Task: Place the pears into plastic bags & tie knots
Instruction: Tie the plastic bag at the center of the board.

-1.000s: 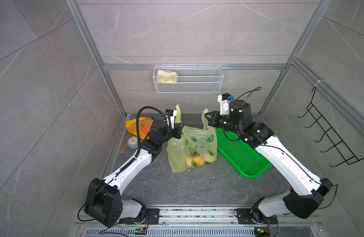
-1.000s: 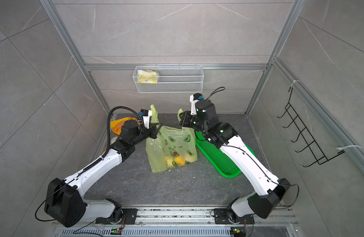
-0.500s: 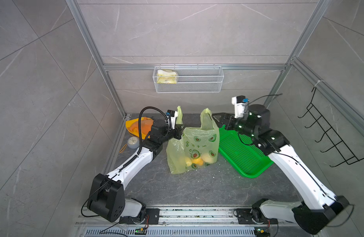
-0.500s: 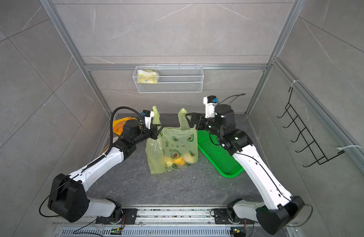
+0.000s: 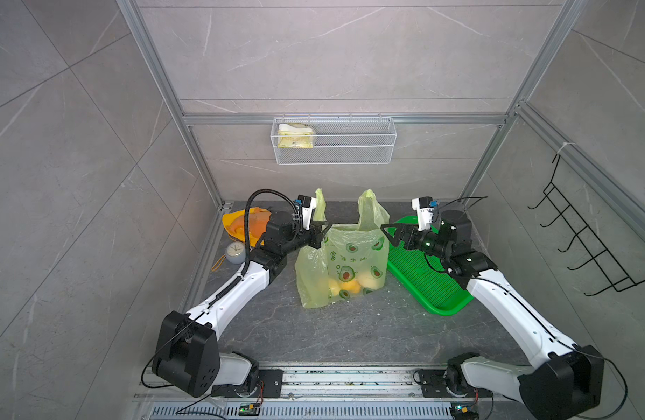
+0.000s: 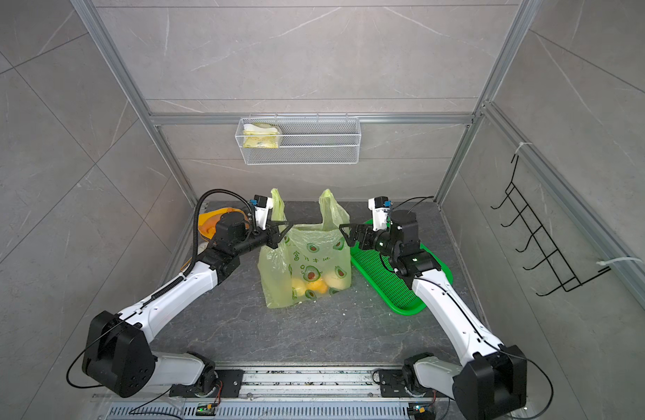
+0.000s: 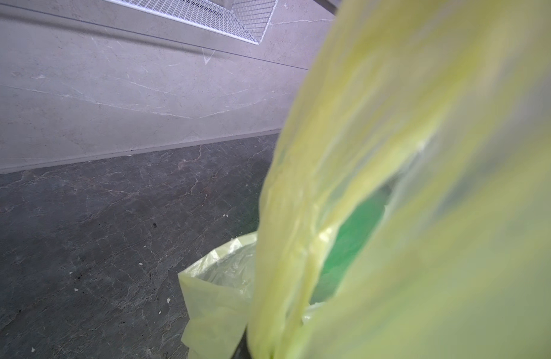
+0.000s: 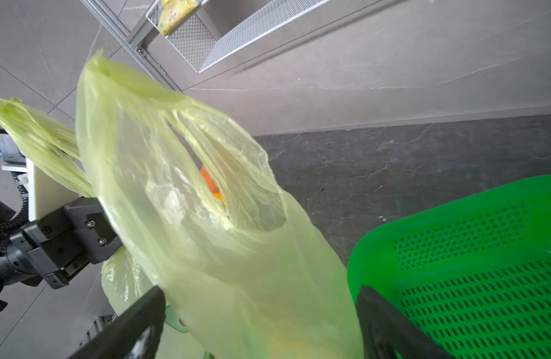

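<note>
Bag: I see the yellow-green bag [image 5: 344, 262] standing upright mid-floor, btw both arms, avocado print facing me in both top views, mouth open at the top.
Pears: all 3 pears [image 5: 351, 287] are inside, at the bottom of the bag, showing thru the film. Yellowish one on the robot's L, orange in the middle, pale one on the R, packed close together.
L gripper: L gripper [image 5: 322, 232] is clenched on the bag's top edge at the base of the L loop [image 5: 319, 207], w/ film bunched at the tips. Its wrist cam gives me mostly blurred yellow-green film close to the lens; just a bit of one black finger shows at the bottom edge.
R gripper: R gripper [image 5: 387, 233] is released, jaws spread wide, tips just beside the bag's upper R edge below the R loop [image 5: 368, 211]. Its wrist cam shows the bag's side filling the gap btw the two black fingers [image 8: 134, 323]. I can't tell if either one touches the film. Nothing gripped.
Loops: both stand up, apart, not tied together.
Tray: green tray [image 5: 422, 280] lies on the floor just R of the bag, partly under the R arm.
Rest: orange lump [image 5: 248, 223] on yellow sits in the back L corner behind the L arm. Wire basket [image 5: 350, 152] hangs on the back wall w/ a yellow-white packet [image 5: 295, 136] at its L end. Black hook rack [image 5: 586, 251] is on the R wall.
</note>
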Controlling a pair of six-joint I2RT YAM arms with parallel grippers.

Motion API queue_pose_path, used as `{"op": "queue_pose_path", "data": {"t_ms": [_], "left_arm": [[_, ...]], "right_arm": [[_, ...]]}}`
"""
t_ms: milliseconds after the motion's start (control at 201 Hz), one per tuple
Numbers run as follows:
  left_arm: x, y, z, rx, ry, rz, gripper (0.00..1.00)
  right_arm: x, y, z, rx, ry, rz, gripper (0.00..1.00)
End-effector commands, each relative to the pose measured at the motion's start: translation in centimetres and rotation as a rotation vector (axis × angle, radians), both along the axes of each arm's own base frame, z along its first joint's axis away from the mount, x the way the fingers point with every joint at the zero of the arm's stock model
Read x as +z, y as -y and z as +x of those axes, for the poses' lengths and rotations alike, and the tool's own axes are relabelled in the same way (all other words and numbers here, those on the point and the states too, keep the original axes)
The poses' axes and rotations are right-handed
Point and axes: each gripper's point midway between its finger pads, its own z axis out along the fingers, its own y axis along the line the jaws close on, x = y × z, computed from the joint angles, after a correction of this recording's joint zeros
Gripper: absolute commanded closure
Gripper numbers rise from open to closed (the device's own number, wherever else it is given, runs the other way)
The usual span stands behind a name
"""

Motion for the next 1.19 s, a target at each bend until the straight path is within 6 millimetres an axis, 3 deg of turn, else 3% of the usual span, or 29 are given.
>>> {"op": "queue_pose_path", "data": {"t_ms": [0, 224, 727, 766, 816, 995, 1189], "left_arm": [[3.0, 0.4, -0.8, -0.057, 0.073, -0.040, 1.00], [2.7, 1.1, -0.8, -0.098, 0.049, -0.050, 1.00], [2.4, 2.8, -1.3, -0.210, -0.021, -0.090, 1.00], [2.4, 2.8, -1.3, -0.212, -0.025, -0.090, 1.00], [2.2, 2.8, -1.4, -0.215, -0.032, -0.092, 1.00], [2.2, 2.6, -1.4, -0.193, -0.034, -0.103, 1.00], [2.1, 0.1, -0.4, -0.013, -0.024, -0.050, 1.00]], "right_arm": [[1.8, -2.3, 1.6, 0.120, 0.103, 0.053, 0.03], [0.8, -5.6, 5.1, 0.252, 0.047, 0.149, 0.05], [-0.9, -7.7, 10.1, 0.294, -0.010, 0.197, 0.05], [-1.0, -7.9, 10.3, 0.307, -0.018, 0.212, 0.10], [-0.8, -8.3, 10.3, 0.330, -0.019, 0.234, 0.25], [0.8, -8.6, 8.8, 0.385, -0.010, 0.305, 1.00], [3.4, -6.6, 4.3, 0.325, 0.055, 0.290, 1.00]]}}
